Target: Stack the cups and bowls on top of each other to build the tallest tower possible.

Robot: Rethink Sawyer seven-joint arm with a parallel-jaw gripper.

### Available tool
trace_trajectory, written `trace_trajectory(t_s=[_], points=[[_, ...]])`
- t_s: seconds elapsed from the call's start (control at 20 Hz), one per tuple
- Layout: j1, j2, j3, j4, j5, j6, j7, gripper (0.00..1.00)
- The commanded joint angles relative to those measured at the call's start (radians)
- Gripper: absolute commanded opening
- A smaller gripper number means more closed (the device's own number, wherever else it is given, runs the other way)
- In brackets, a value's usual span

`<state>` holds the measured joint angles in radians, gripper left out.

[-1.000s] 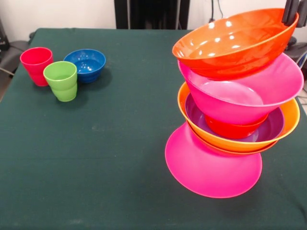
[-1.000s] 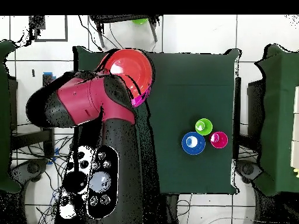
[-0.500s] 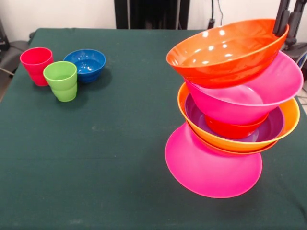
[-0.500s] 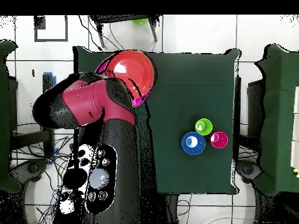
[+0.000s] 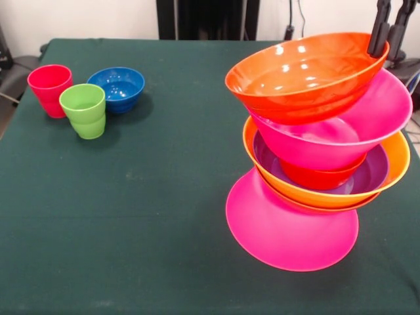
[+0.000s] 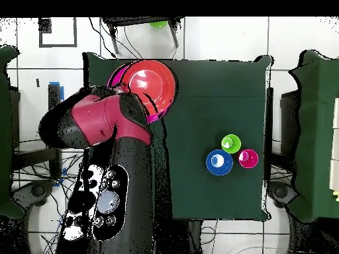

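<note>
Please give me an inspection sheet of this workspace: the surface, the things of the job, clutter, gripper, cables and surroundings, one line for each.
Surface: dark green table cloth, flat, no spills seen.
Tower: upturned hot pink bowl as base; above it nested orange bowl, purple bowl, small red-orange bowl, second hot pink bowl; the top orange bowl sits tilted.
Loose things: red cup, green cup and small blue bowl, upright, grouped at one corner.
Clutter: nothing seen.
Gripper: gripper at the far rim of the top orange bowl; fingers straddle the rim, it seems gripped.
Cables: cables on the floor beside the table.
Surroundings: tiled floor; the robot arm overhangs the tower's side.
</note>
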<state>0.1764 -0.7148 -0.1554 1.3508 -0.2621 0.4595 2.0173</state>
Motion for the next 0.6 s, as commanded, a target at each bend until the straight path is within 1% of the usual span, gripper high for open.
trace_trajectory(t_s=[0.05,0.45,0.6], points=[[0.033,0.036,0.009,0.082,0.030,-0.017,0.194,0.00],[0.045,0.044,-0.003,0.074,0.062,0.010,0.173,0.00],[0.039,0.042,0.002,0.072,0.073,0.033,0.154,0.00]])
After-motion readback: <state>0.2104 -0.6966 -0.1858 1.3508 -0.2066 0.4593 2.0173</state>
